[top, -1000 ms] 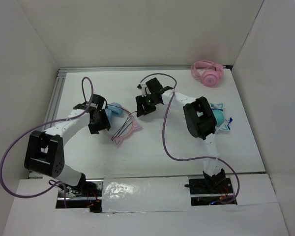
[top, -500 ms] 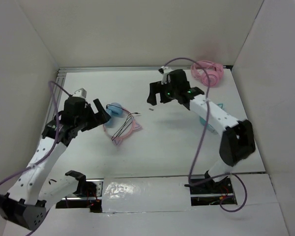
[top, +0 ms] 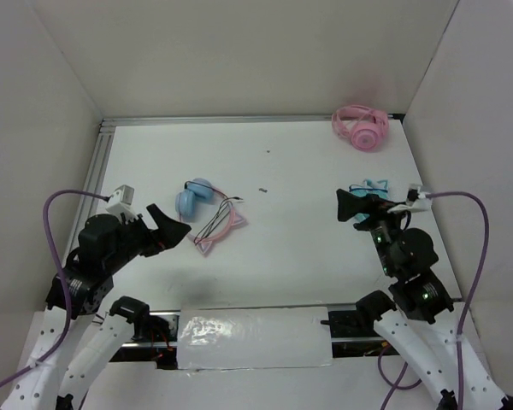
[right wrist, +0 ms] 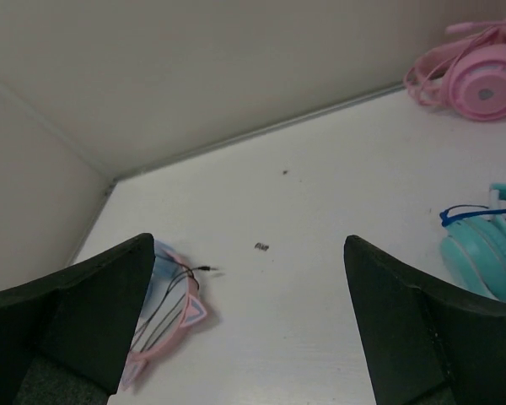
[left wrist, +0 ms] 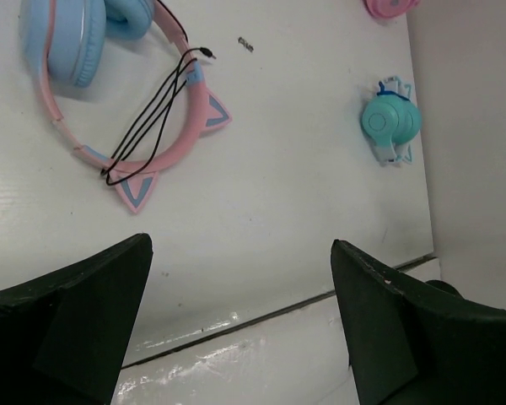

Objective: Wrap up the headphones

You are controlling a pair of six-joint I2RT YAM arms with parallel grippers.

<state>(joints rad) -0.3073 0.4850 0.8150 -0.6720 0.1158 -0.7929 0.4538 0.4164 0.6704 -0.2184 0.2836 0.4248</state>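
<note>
The headphones [top: 207, 209] lay on the counter's [top: 308, 248] left side, cable [left wrist: 152, 118] looped over the headband, after both arms drew back, left pincer [top: 171, 224] and right pincer [top: 352, 207] spread empty; wrapping looked finished.

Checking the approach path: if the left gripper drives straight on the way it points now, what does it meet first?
Probably bare table, just beside the headphones. The left gripper tilts down with its jaws open, and nothing lies between them and the surface. Depth is unclear, so a shallower line might clip the cat-ear headband.
</note>
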